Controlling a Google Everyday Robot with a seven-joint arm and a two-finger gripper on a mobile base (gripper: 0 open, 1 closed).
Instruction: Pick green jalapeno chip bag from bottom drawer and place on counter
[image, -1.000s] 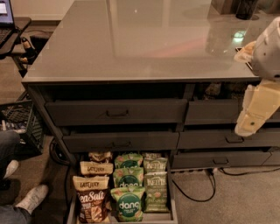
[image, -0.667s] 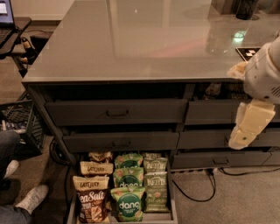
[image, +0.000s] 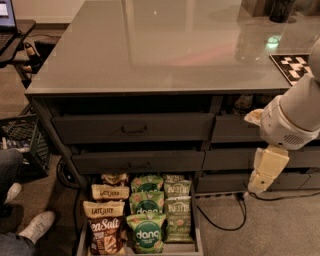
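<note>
The bottom drawer (image: 198, 236) is pulled out at the foot of the cabinet and holds three columns of chip bags. The right column is dark olive-green Kettle jalapeno chip bags (image: 178, 210), lying one behind another. The middle column is brighter green "dang" bags (image: 146, 231). The left column is tan and brown Late July bags (image: 105, 227). The glossy grey counter (image: 165, 45) spans the top. My cream gripper (image: 264, 176) hangs pointing down at the right, in front of the right-hand drawers, well above and to the right of the Kettle bags, touching nothing.
A person's leg and white shoe (image: 35, 227) are on the floor at left, beside a dark crate (image: 20, 135). A black cable (image: 225, 220) loops on the carpet right of the drawer. A checkerboard tag (image: 295, 65) and a dark object (image: 280, 10) sit on the counter's far right.
My arm has swung down and to the left, bringing the gripper lower in front of the right-hand drawers. The bags and drawer have not moved.
</note>
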